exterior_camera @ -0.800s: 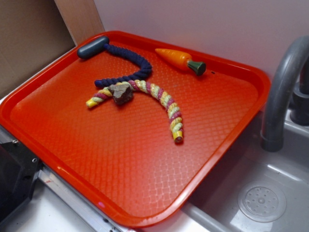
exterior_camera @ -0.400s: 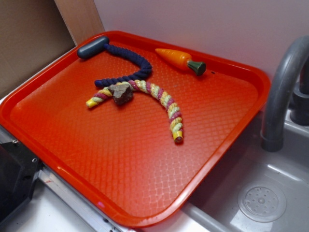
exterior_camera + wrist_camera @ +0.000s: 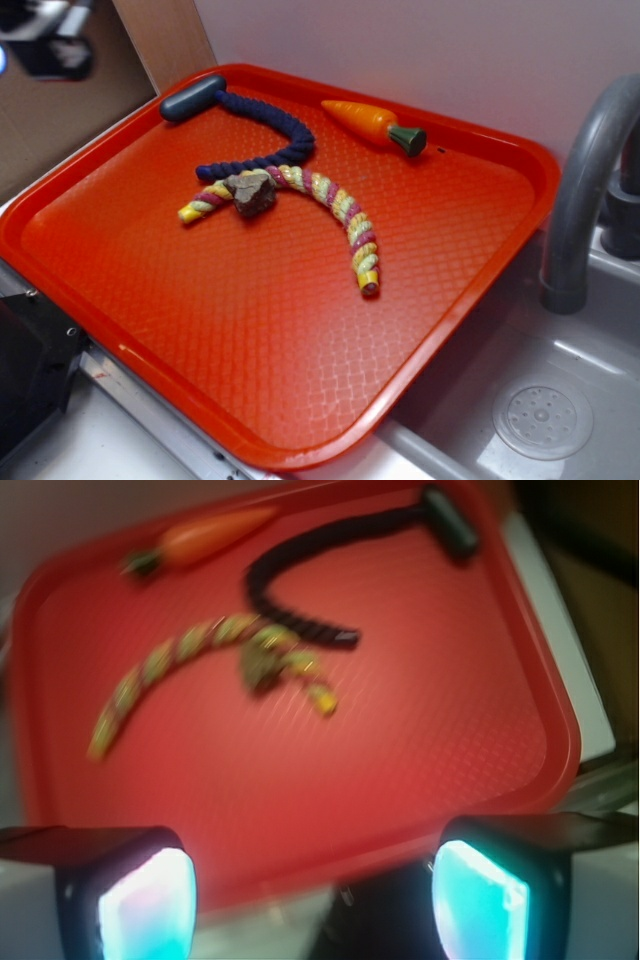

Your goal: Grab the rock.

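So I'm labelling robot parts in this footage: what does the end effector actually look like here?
In the wrist view, the end effector shows two blocky fingers with dark housings and inner pads that glow pale cyan-white. Both sit at the bottom edge, slightly blurred. In the exterior view only a blurred dark and light-grey shape appears at the top left; no cables or markings are legible.

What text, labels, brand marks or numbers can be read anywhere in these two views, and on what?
None can be read. The red tray, rock, striped rope, dark rope, toy carrot and grey faucet show no print. The wrist view is motion-blurred; the gripper pads show only a cyan glow.
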Available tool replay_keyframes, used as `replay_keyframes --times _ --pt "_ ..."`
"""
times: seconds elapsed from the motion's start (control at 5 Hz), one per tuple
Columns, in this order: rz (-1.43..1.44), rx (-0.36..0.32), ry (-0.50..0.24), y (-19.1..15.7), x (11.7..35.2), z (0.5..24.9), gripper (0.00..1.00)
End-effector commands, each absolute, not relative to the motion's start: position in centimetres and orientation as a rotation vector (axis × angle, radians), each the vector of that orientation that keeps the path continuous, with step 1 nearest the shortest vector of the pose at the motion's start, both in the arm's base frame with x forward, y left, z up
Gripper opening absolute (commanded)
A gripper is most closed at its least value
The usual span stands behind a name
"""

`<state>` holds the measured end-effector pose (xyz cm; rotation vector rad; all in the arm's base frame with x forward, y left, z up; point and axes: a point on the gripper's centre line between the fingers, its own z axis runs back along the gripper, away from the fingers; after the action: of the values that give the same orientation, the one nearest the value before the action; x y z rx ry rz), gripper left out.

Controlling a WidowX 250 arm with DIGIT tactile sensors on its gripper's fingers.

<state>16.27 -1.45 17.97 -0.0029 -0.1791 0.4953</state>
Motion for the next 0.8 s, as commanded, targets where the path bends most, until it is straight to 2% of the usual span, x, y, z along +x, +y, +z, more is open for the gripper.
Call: replay_keyframes --times 0.0,0.4,0.6 --pt "0.597 0.013 -0.230 -1.8 21.2 13.3 1.00" --pt "0.563 0.073 -0.201 -2.4 23.9 9.5 1.00" --pt "0.554 0.113 -0.182 -2.5 24.6 7.9 1.00"
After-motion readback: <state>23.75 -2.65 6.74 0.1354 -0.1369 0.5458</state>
